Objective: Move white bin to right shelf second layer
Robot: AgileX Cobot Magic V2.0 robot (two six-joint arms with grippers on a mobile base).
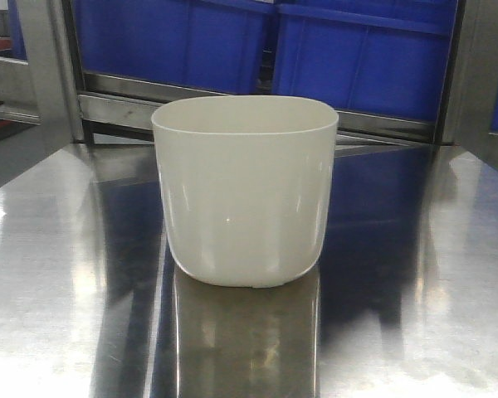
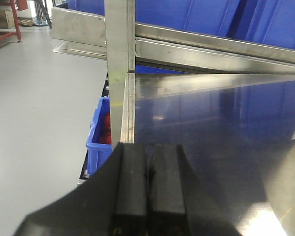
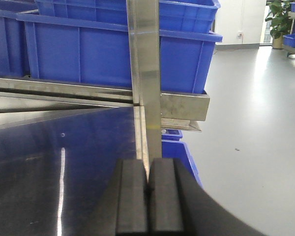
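white bin (image 1: 245, 195) sits upright on steel tabletop (image 1: 50, 274) before blue crates (image 1: 365, 58).

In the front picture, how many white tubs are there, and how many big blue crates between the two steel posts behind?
Glossy cream-white plastic tub: 1
Blue rectangular plastic crates: 2
Total: 3
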